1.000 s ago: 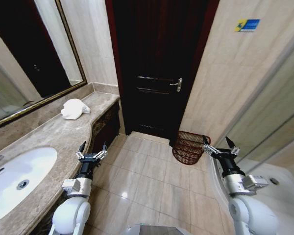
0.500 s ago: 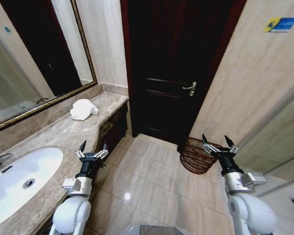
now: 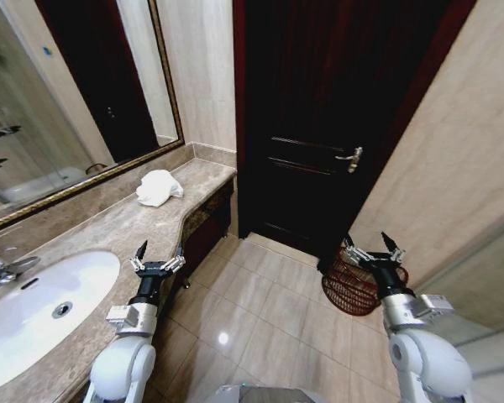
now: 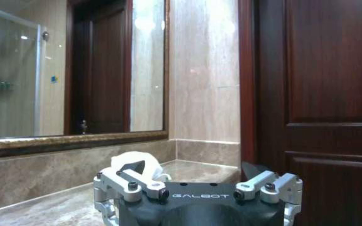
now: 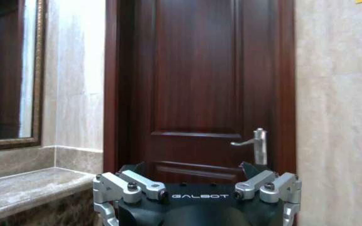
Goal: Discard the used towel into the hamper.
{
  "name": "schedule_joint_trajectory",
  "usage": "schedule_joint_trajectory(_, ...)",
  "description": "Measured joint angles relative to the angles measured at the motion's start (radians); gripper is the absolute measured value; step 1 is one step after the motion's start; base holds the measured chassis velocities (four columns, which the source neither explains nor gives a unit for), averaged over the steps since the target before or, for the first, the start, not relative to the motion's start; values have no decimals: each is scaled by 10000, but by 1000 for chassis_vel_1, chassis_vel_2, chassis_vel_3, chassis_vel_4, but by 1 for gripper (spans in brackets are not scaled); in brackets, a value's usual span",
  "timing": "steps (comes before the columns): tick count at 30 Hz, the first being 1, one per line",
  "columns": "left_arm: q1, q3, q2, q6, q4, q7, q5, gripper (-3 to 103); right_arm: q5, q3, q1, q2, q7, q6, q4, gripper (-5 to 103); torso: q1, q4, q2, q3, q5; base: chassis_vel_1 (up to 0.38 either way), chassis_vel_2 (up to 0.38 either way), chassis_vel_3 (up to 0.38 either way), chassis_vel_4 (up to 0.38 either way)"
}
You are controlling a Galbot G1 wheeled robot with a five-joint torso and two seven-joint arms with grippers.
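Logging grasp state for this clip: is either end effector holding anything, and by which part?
Nothing is held. The left end effector and right end effector are both open and empty; the towel lies on the counter.

The marble desk (image 3: 109, 231) runs along the mirrored wall, ahead of and to the left of the left gripper's (image 3: 157, 261) spread jaws. A crumpled white towel (image 3: 159, 187) lies on it well beyond those jaws, near the desk's far end. On the tiled floor (image 3: 260, 323), the hamper (image 3: 355, 285) stands just behind the right gripper's (image 3: 375, 248) spread jaws.
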Motion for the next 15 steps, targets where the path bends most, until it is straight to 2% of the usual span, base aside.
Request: schedule_joint_trajectory(15,-105,247,-83,-52,267,30,-126,100,18,78,18,-42,17,-6,-57,100,0,1,0,0,-1,-47,127,126,-51)
